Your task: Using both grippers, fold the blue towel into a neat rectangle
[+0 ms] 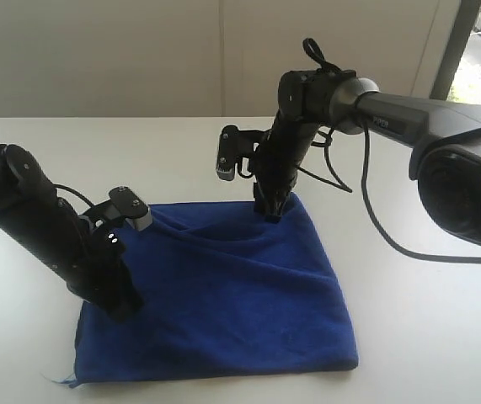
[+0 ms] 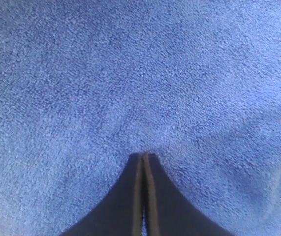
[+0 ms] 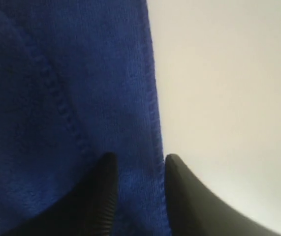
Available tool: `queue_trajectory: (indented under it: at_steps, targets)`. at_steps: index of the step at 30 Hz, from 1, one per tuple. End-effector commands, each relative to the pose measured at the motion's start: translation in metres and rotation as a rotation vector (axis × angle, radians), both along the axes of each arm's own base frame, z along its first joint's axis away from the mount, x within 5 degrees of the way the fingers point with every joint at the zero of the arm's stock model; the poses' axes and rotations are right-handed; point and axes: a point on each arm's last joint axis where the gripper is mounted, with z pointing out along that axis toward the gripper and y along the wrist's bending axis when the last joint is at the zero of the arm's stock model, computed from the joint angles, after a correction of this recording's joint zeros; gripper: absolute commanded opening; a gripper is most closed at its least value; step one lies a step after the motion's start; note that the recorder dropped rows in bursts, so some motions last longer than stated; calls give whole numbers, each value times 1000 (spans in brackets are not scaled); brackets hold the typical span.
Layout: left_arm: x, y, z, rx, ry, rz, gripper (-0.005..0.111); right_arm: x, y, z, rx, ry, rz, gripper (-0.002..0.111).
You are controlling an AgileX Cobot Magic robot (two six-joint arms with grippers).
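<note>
On my left, the left gripper (image 1: 123, 308) comes down at a slant onto the near-left part of the blue towel (image 1: 240, 295). In its wrist view the left gripper (image 2: 144, 155) has its two black fingers (image 2: 125, 196) pressed flat together with no gap. Their tips rest on the blue towel (image 2: 130, 73), which fills that whole view. I see no cloth caught between them. A small grey module (image 1: 136, 212) sits on that arm, above the towel's far-left corner.

The towel lies in the middle of the white table (image 1: 430, 345). It is a rough rectangle, wider at its near edge, with soft creases running from the far-left corner toward the right.

Further right, the right gripper (image 1: 271, 210) stands almost upright on the towel's far edge, close to the far-right corner. In its wrist view the right gripper (image 3: 138, 162) has its jaws a narrow way apart. One finger (image 3: 98, 196) is over the blue towel (image 3: 56, 73) and the other is over the bare table (image 3: 229, 73). The stitched hem (image 3: 155, 123) runs into the gap between them. I cannot tell whether they actually pinch the hem or only straddle it. A black cable (image 1: 375, 227) loops down from that arm onto the table, to the right of the towel.
</note>
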Motion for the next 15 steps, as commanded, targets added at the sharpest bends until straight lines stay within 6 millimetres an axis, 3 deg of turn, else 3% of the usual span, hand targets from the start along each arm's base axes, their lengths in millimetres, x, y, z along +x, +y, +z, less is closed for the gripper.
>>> queue_trajectory:
  at_steps: [1,11,15]
  targets:
    - [-4,1,-1,2,21,-3,0,-1,-3,3,-33,11,22,32]
    - [-4,1,-1,2,21,-3,0,-3,-3,29,-17,-32,21,32]
    - [-4,1,-1,2,21,-3,0,-7,-1,30,3,4,49,32]
